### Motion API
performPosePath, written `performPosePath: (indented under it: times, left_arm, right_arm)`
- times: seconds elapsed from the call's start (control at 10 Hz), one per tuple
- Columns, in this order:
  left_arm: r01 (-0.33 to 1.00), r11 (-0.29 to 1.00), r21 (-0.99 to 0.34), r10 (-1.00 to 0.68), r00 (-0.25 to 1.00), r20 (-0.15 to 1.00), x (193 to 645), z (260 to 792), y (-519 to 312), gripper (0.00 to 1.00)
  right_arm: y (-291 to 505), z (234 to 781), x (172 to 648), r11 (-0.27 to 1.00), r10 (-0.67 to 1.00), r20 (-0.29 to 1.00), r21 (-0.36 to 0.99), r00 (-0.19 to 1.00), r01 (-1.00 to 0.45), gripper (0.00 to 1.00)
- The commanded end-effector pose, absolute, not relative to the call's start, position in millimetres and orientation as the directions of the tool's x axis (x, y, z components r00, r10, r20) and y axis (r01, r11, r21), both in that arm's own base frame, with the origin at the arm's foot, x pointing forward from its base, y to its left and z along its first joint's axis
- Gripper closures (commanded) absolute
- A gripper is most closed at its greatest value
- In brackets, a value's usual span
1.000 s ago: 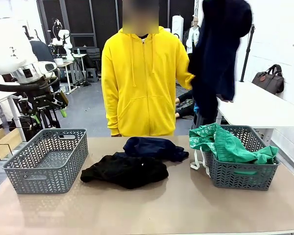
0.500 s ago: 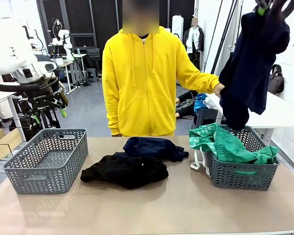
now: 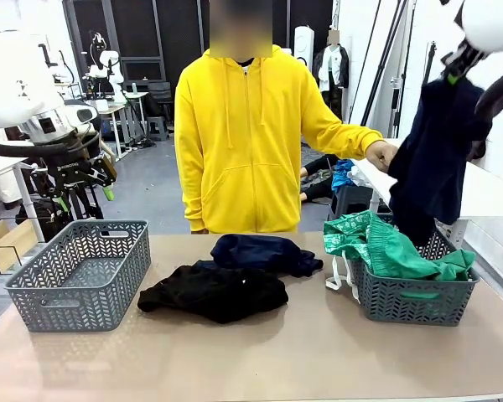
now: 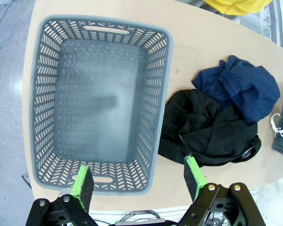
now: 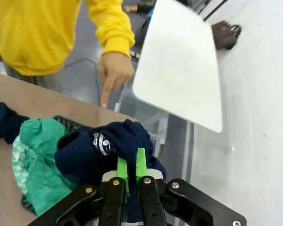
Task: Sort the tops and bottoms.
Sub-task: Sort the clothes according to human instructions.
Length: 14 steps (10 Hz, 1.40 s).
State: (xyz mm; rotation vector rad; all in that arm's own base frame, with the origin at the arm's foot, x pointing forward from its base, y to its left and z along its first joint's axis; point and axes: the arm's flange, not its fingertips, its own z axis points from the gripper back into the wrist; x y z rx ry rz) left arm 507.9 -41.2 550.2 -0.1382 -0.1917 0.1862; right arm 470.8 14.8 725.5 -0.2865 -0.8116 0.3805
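While the right arm has been swinging its load across, the left gripper [image 3: 85, 194] has stayed put, jaws wide and empty, hovering over the left basket [image 3: 109, 276], which holds nothing. On the counter [image 3: 277, 360] the black garment [image 3: 214, 291] and the bunched navy garment [image 3: 264, 251] touching its far side lie as they did a second ago. Further right, the green garment [image 3: 394, 251] drapes over the near-left rim of the right basket [image 3: 411, 303], with its white cords dangling outside. The person's hand [image 3: 381, 155], hidden a second ago, now reaches out just beside the hanging navy garment [image 3: 440, 159]; in the right wrist view its forefinger points downward. That garment has moved from beside the person to above the right basket and come lower, its hem down at the basket's far rim. The right gripper [image 3: 454, 74] is clamped tight on its top edge. I judge a drop into that basket is close. A round white print on the held cloth is too small to read.
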Motion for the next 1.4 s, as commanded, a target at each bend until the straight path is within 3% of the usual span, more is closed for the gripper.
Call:
performPosePath:
  times: [0.0,0.6,0.7,1.1,1.2,1.3]
  left_arm:
    - [-0.188,0.971,-0.146,0.213,0.959,0.184,507.1,550.9,-42.4,0.0]
    - [-0.188,0.971,-0.146,0.213,0.959,0.184,507.1,550.9,-42.4,0.0]
    - [-0.188,0.971,-0.146,0.213,0.959,0.184,507.1,550.9,-42.4,0.0]
    - [-0.188,0.971,-0.146,0.213,0.959,0.184,507.1,550.9,-42.4,0.0]
    - [-0.188,0.971,-0.146,0.213,0.959,0.184,507.1,550.9,-42.4,0.0]
    - [-0.188,0.971,-0.146,0.213,0.959,0.184,507.1,550.9,-42.4,0.0]
  right_arm:
    - [9.5,685.0,489.7,0.923,0.384,0.682,-0.295,0.623,-0.246,1.0]
    - [-4.5,570.3,524.7,0.947,0.32,0.584,-0.168,0.746,-0.274,0.98]
    - [-2.8,558.5,528.9,0.947,0.321,0.55,-0.165,0.771,-0.276,0.84]
    - [6.6,558.0,531.6,0.935,0.353,0.518,-0.175,0.779,-0.307,0.08]
    - [8.4,559.9,530.9,0.934,0.355,0.52,-0.165,0.777,-0.317,0.0]
    - [10.5,563.2,528.5,0.932,0.359,0.523,-0.157,0.773,-0.327,0.0]
